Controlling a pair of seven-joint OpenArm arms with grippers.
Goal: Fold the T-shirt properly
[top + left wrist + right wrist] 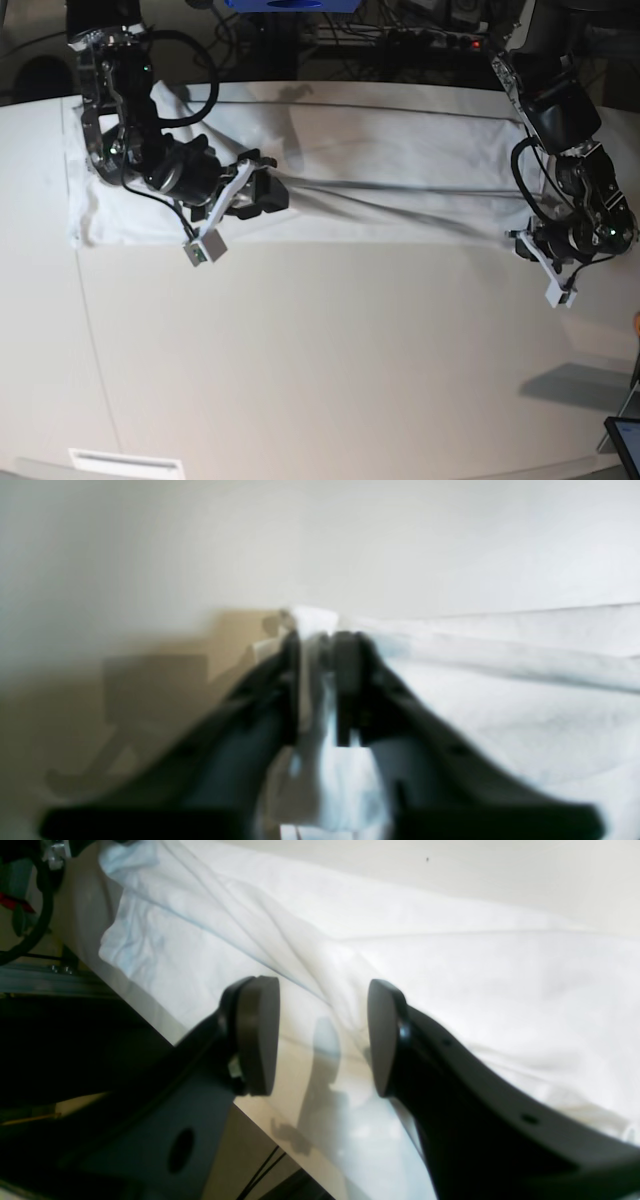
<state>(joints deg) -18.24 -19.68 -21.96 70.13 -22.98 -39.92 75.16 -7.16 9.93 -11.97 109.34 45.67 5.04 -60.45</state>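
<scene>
Left wrist view, blurred: left gripper (320, 645) at frame centre, jaws pinched on white fold of T-shirt (500, 690); cloth fills right half, table (125, 555) at left.
Right wrist view: right gripper (322, 1035) parted, nothing between pads, hovering over T-shirt (450, 965) near table edge.
Base view: T-shirt (400, 150) spread across upper table (320, 350); right gripper (262, 192) upper left, left gripper (532, 240) at right edge of cloth.

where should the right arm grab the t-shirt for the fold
Probably the near hem of the T-shirt, coming down from above. In the base view it lies flat, a long band, that edge free on the tabletop. The right gripper hangs over it, jaws apart; the left gripper already pinches cloth.
</scene>
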